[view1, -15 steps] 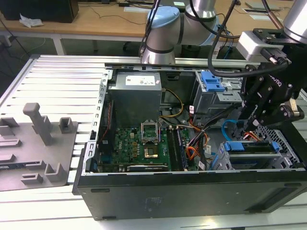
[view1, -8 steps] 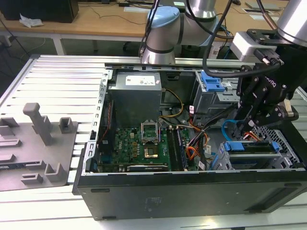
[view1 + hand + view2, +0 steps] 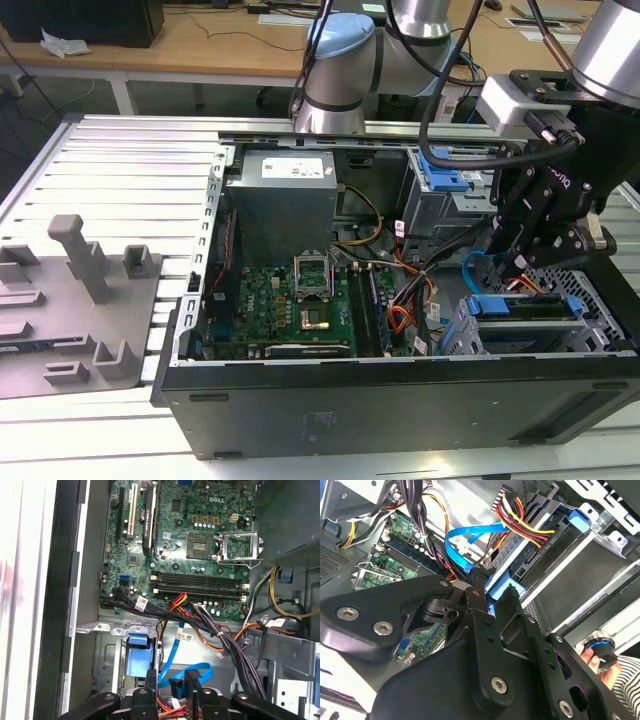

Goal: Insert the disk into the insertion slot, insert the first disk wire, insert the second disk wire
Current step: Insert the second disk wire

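On the slotted bench (image 3: 110, 150), an open black computer case (image 3: 400, 400) in the exterior view. Down inside it, at 3 o'clock of the case, the black hand (image 3: 505, 270), hanging low over the disk (image 3: 525, 308). Disk with its blue frame already lying in the insertion slot (image 3: 590, 325), at 3 o'clock of the green board (image 3: 290, 300). Beside the hand, at its 9 o'clock, a looping blue wire (image 3: 472, 268). In both wrist views, that blue wire (image 3: 462, 542) (image 3: 167, 655) right up against the hand (image 3: 490, 587) (image 3: 172, 680), its black plug (image 3: 176, 685) just by it. Cannot tell if squeezing the plug or only near it. In the second wrist view, red, yellow and black wires (image 3: 525, 517) running to the disk's edge.
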You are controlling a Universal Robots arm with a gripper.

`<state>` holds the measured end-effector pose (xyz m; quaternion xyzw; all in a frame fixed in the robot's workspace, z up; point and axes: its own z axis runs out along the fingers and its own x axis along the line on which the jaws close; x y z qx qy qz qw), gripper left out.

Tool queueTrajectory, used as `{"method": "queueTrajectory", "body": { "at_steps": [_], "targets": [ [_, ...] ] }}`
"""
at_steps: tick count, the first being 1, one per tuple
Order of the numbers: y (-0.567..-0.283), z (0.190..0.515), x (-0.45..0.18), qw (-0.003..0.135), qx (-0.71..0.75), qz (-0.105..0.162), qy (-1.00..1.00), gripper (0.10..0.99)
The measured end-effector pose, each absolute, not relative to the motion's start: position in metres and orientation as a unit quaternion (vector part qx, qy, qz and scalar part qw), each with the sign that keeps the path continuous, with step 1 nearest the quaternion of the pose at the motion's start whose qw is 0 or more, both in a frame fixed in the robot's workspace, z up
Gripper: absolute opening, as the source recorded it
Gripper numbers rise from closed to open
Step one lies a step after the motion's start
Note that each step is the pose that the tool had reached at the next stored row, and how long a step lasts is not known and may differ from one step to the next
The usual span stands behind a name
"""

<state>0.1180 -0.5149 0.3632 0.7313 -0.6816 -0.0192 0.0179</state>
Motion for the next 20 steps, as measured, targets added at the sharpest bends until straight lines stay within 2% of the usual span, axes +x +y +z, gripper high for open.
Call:
{"method": "queueTrajectory", "body": {
  "at_steps": [4,8,13,14,15,16,20],
  "targets": [
    [-0.5149,0.3632,0.1180,0.018,0.731,-0.019,-0.682,0.349],
    [-0.5149,0.3632,0.1180,0.018,0.731,-0.019,-0.682,0.102],
    [-0.5149,0.3632,0.1180,0.018,0.731,-0.019,-0.682,0.114],
    [-0.5149,0.3632,0.1179,0.018,0.731,-0.019,-0.682,0.235],
    [-0.5149,0.3632,0.1179,0.018,0.731,-0.019,-0.682,0.235],
    [-0.5149,0.3632,0.1177,0.018,0.731,-0.019,-0.682,0.302],
    [-0.5072,0.3631,0.1166,0.018,0.731,-0.019,-0.682,0.302]
  ]
}}
